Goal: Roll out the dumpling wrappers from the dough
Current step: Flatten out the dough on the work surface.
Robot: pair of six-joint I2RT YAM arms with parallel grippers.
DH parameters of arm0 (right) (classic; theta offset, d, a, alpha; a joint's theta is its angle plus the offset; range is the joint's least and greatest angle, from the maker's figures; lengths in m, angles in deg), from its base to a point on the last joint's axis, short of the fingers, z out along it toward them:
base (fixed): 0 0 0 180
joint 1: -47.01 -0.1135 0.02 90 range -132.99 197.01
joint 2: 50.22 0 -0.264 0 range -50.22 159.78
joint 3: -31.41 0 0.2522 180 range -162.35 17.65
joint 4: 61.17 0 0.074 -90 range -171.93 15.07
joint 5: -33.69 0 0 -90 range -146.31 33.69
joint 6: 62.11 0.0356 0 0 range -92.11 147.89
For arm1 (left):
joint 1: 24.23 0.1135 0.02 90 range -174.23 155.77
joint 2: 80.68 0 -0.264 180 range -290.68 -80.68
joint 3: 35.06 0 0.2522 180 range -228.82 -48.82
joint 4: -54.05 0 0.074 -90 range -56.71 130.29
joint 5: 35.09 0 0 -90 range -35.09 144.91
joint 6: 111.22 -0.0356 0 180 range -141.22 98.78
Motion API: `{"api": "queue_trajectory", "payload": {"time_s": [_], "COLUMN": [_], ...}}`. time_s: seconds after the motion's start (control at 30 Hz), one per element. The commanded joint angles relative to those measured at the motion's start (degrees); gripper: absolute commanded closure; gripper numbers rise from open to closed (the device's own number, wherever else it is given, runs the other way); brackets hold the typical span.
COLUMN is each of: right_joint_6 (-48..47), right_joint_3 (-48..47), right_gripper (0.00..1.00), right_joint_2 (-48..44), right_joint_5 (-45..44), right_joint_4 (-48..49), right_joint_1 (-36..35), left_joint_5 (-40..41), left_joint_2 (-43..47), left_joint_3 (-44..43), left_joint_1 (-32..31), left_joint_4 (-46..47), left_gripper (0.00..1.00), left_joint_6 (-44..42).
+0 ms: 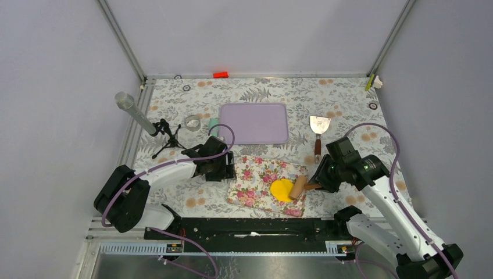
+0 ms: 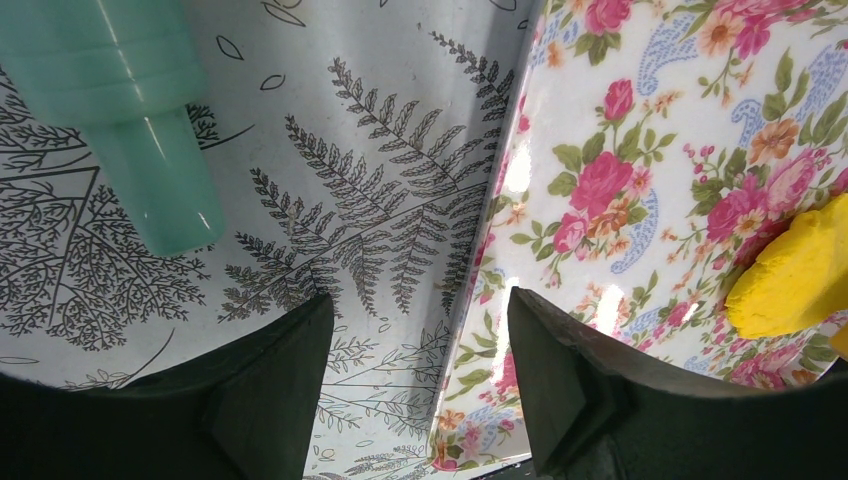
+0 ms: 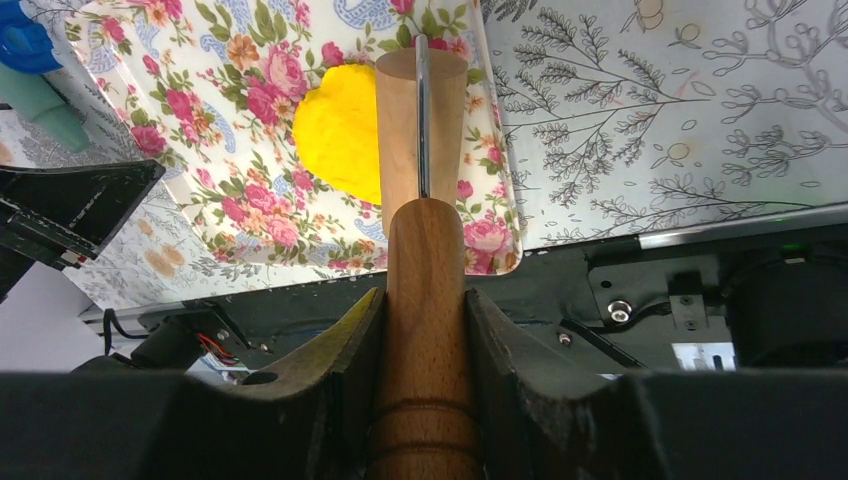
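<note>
Rolling is in hand: the right pincer (image 3: 425, 300) is clamped on the handle of the wooden rolling pin (image 3: 420, 130), whose roller rests on the edge of the yellow dough (image 3: 340, 130), a flattened patch on the floral mat (image 1: 256, 174). The left pincer (image 2: 417, 310) hangs open and empty over the mat's left edge. Next the pin likely needs pressing and pushing across the dough to thin it evenly.

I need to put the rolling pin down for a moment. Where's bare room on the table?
The purple mat is bare, and so is the table strip beyond it. The floral board is free left of the dough. Crowded: far left, with microphone stand, tape roll, green bottle and the left gripper.
</note>
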Motion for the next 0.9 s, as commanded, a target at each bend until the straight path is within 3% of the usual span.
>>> {"api": "queue_trajectory", "payload": {"time_s": [0.0, 0.4, 0.67, 0.87], "right_joint_6": [-3.41, -3.14, -3.85, -6.58], "right_joint_3": [-6.23, 6.62, 9.10, -3.44], "right_gripper": [1.00, 1.00, 1.00, 1.00], "right_joint_2": [1.72, 0.19, 0.01, 3.28], "right_joint_5": [-1.25, 1.74, -1.05, 0.63], "right_joint_4": [-4.17, 0.54, -0.69, -1.66], "right_joint_1": [0.11, 0.14, 0.13, 0.14], "left_joint_5": [0.81, 1.13, 0.96, 0.93], "left_joint_2": [-0.36, -0.18, -0.49, -0.66], "left_joint_3": [-0.31, -0.28, -0.54, -0.15], "left_joint_1": [-0.19, -0.19, -0.19, -0.19], "left_joint_4": [-0.31, -0.55, -0.53, -0.66], "left_gripper": [0.32, 0.32, 0.32, 0.33], "left_joint_6": [-0.10, -0.08, -0.13, -0.08]}}
